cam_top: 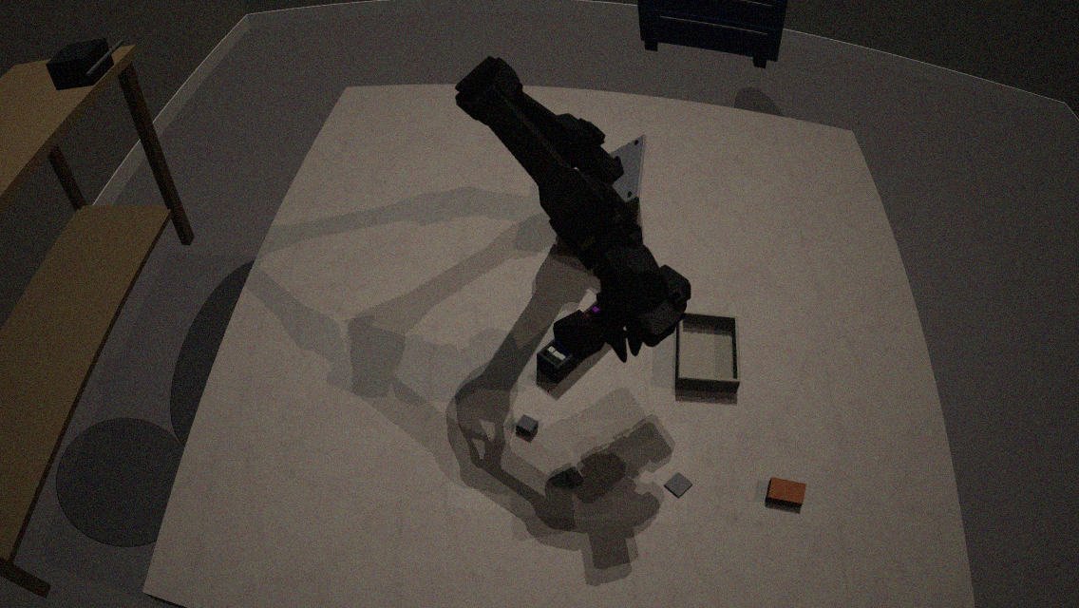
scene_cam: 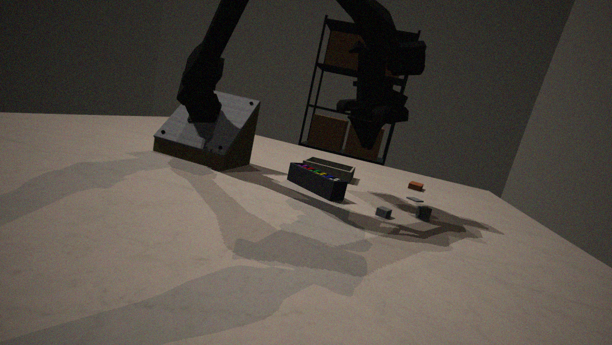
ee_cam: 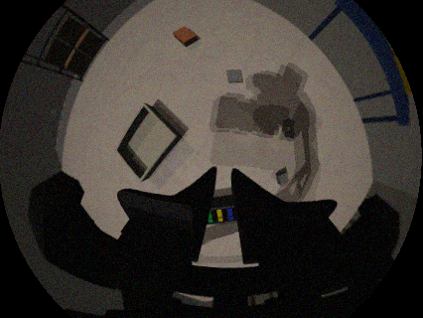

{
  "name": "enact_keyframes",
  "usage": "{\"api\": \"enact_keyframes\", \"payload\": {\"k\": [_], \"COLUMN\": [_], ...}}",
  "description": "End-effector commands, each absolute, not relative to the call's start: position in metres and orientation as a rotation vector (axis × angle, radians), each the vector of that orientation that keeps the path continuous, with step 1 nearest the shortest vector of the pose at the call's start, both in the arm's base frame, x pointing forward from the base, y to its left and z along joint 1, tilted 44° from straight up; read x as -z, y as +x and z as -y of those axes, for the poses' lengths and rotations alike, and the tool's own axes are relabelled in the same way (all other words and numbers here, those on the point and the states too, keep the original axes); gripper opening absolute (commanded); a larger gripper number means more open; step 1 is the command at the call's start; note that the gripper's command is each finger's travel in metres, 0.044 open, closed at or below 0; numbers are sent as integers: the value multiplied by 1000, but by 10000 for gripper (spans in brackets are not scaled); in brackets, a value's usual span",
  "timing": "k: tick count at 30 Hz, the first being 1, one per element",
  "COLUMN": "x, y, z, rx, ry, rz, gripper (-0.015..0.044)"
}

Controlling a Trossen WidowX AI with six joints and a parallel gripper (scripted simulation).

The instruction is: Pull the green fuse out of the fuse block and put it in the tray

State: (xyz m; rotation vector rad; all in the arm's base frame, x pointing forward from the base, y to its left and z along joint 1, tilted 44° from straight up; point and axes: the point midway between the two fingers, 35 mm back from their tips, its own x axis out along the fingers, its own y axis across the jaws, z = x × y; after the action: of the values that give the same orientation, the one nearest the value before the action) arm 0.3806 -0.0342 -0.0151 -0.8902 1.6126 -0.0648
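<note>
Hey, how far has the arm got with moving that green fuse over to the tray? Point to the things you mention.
No fuse has been pulled yet: the green fuse (scene_cam: 315, 171) (ee_cam: 211, 217) sits in the fuse block (scene_cam: 314, 181). The gripper (cam_top: 628, 356) (scene_cam: 366, 146) (ee_cam: 223, 171) hangs above the block, partly open with nothing between its fingers. Gripping, lifting, placing and releasing are all left; the tray (cam_top: 707, 383) (scene_cam: 353, 171) (ee_cam: 130, 162) holds no fuse.

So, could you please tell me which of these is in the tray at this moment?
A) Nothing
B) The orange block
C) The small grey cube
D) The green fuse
A: the wrist view shows a bare floor inside the tray, while the green fuse sits in its row in the fuse block.
</note>
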Motion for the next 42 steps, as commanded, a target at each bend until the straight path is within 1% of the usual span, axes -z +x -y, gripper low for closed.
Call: {"api": "enact_keyframes", "payload": {"k": [1,3,5,42], "x": [2,-5,-6,13], "y": [313,289,281,275], "z": [66,76,77,93], "rx": [-9,-45,-53,-52], "ry": [-1037,-1087,-1098,-1099], "rz": [-1812,-1881,-1896,-1896], "gripper": [74,74,74,74]}}
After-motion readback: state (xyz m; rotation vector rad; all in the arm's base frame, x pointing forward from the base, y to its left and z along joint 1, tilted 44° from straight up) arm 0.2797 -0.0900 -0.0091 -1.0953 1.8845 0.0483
